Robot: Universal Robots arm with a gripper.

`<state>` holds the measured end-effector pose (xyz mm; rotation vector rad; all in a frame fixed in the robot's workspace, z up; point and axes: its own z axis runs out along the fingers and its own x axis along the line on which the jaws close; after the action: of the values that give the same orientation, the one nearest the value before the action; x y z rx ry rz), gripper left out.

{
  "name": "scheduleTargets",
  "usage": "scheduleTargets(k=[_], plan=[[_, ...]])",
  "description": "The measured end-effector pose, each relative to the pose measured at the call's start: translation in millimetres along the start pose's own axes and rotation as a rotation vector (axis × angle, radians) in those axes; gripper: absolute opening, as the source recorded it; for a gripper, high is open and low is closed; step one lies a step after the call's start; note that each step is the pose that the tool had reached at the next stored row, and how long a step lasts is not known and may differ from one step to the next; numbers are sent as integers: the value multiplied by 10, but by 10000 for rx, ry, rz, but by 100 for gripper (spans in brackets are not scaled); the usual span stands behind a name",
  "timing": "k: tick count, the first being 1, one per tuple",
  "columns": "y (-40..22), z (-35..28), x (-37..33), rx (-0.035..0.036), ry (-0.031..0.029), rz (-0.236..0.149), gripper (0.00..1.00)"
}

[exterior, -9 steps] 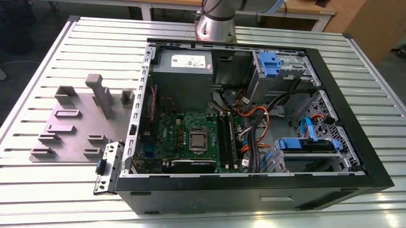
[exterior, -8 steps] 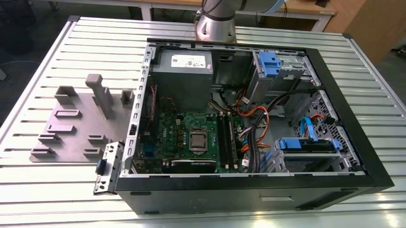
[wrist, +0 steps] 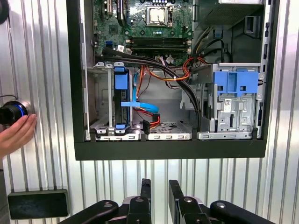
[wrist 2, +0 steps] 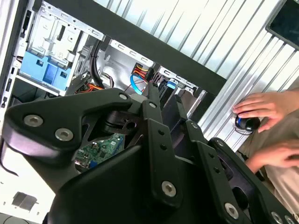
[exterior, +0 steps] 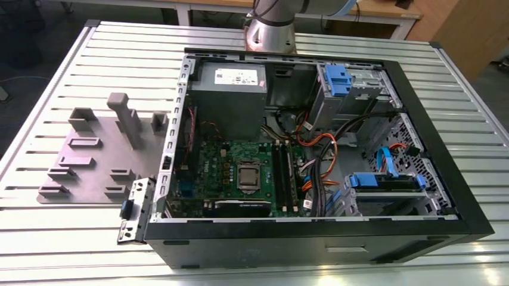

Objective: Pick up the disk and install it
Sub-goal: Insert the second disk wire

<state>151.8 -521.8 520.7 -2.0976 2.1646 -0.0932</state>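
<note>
Disk (wrist: 120,103) sits edge-up in the computer case's (wrist: 168,150) drive bay, blue end piece showing, probably seated. Gripper (wrist: 160,196) hovers outside the case's open side, fingers nearly together, holding nothing. Any push should run squarely along the rails.

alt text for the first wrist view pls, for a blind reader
An open computer case lies on a ribbed metal table, with the blue-railed disk standing in its drive bay. The gripper sits outside the case; a hand rests nearby.
</note>
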Motion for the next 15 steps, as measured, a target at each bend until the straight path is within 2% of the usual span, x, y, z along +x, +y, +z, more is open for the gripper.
scheduleTargets(k=[6, 8, 10, 12, 14, 15], plan=[[1, 1, 0, -9, 0, 2, 29], [0, 1, -1, -86, 4, 3, 29], [-1, 4, 0, -273, 9, 12, 29], [-3, 8, 0, -545, 18, 24, 29], [-5, 13, 0, -856, 29, 37, 29], [-5, 14, 0, -955, 33, 41, 29]])
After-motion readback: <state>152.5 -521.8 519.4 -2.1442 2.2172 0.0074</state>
